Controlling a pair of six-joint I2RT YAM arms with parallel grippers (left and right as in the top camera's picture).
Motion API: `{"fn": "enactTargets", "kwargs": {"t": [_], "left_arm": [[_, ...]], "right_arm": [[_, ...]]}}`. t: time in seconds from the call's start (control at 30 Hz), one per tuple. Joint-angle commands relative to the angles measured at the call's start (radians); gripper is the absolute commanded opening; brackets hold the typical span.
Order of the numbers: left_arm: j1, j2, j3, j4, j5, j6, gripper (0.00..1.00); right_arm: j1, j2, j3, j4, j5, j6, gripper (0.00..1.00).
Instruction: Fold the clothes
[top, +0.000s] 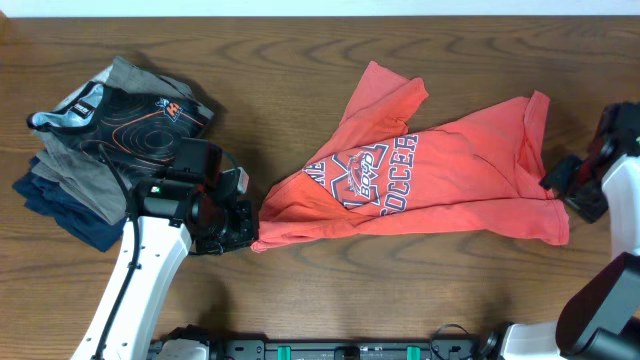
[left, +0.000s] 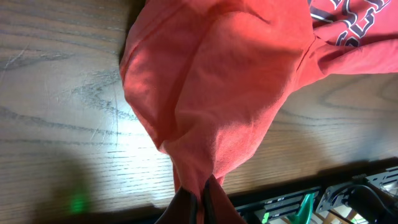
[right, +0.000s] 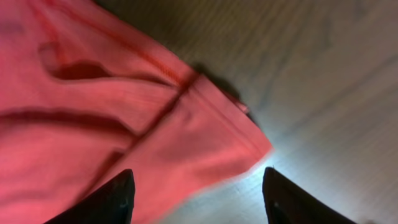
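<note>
The coral-red T-shirt (top: 430, 175) with "SOCCER" lettering lies crumpled across the middle of the table. My left gripper (top: 240, 232) is shut on the shirt's left end; in the left wrist view the fabric (left: 217, 87) bunches down into the closed fingers (left: 203, 198). My right gripper (top: 562, 188) is at the shirt's right edge. In the right wrist view its fingers (right: 198, 186) are open, with a hemmed corner of the shirt (right: 205, 134) lying between them on the wood.
A stack of folded garments sits at the far left: a black one with grey contour lines (top: 135, 118) on top of grey (top: 85, 175) and navy (top: 60, 205) ones. The table's front edge with black hardware (left: 323, 199) is close to the left gripper.
</note>
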Motion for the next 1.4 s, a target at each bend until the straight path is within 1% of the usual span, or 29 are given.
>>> {"fn": "enactTargets", "kwargs": {"t": [0.0,0.2,0.57,0.63,0.67,0.7,0.73,0.77,0.8,0.83,0.93,1.0,1.03,1.07,1.13,1.2,1.23,1.27,1.3,1.33,1.37], "left_arm": [[-0.002,0.003,-0.006,-0.002,-0.019,0.016,0.06],[-0.002,0.003,-0.006,-0.002,-0.019,0.016,0.06],[-0.002,0.003,-0.006,0.005,-0.019,0.016,0.06],[-0.002,0.003,-0.006,0.005,-0.019,0.016,0.06],[-0.002,0.003,-0.006,0.005,-0.019,0.016,0.06],[-0.002,0.003,-0.006,0.005,-0.019,0.016,0.06],[-0.002,0.003,-0.006,0.005,-0.019,0.016,0.06],[-0.002,0.003,-0.006,0.005,-0.019,0.016,0.06],[-0.002,0.003,-0.006,0.005,-0.019,0.016,0.06],[-0.002,0.003,-0.006,0.006,-0.019,0.016,0.06],[-0.002,0.003,-0.006,0.058,-0.019,0.016,0.06],[-0.002,0.003,-0.006,0.130,-0.019,0.009,0.06],[-0.002,0.003,-0.006,0.174,-0.019,0.007,0.06],[-0.002,0.003,-0.006,0.222,-0.019,-0.003,0.06],[-0.002,0.003,-0.006,0.307,-0.019,-0.033,0.06],[-0.001,0.002,-0.006,0.373,-0.019,-0.082,0.06],[-0.001,0.002,-0.006,0.394,-0.019,-0.106,0.06],[-0.001,0.003,-0.006,0.403,-0.019,-0.122,0.06],[-0.001,0.003,-0.006,0.402,-0.019,-0.132,0.06],[-0.001,0.003,-0.006,0.391,-0.019,-0.134,0.06],[-0.001,0.003,-0.006,0.378,-0.019,-0.134,0.06]], "right_arm": [[-0.005,0.001,-0.086,0.101,-0.016,0.109,0.63],[-0.005,0.011,-0.219,0.306,-0.015,0.116,0.64],[-0.004,0.013,-0.376,0.488,-0.018,0.116,0.65],[-0.004,0.013,-0.389,0.499,-0.017,0.116,0.57],[-0.004,0.013,-0.391,0.497,-0.018,0.115,0.50],[-0.004,0.013,-0.391,0.491,-0.017,0.115,0.38],[-0.004,0.012,-0.391,0.482,-0.017,0.115,0.23],[-0.004,0.011,-0.389,0.474,-0.017,0.115,0.13],[-0.004,0.009,-0.381,0.463,-0.019,0.116,0.05],[-0.004,0.005,-0.365,0.455,-0.035,0.115,0.01],[-0.004,-0.016,-0.269,0.444,-0.146,0.110,0.01],[-0.004,-0.034,-0.154,0.429,-0.265,0.090,0.01],[-0.004,-0.038,-0.124,0.428,-0.305,0.074,0.01],[-0.004,-0.047,-0.064,0.422,-0.385,0.039,0.01],[-0.004,-0.059,0.032,0.385,-0.484,-0.020,0.01],[-0.004,-0.074,0.113,0.294,-0.505,-0.102,0.01],[-0.004,-0.085,0.146,0.213,-0.465,-0.156,0.04],[-0.004,-0.093,0.159,0.155,-0.407,-0.172,0.04],[-0.004,-0.103,0.164,0.075,-0.288,-0.174,0.02],[-0.004,-0.109,0.158,-0.030,-0.094,-0.146,0.01],[-0.004,-0.108,0.151,-0.089,0.031,-0.108,0.06]]}}
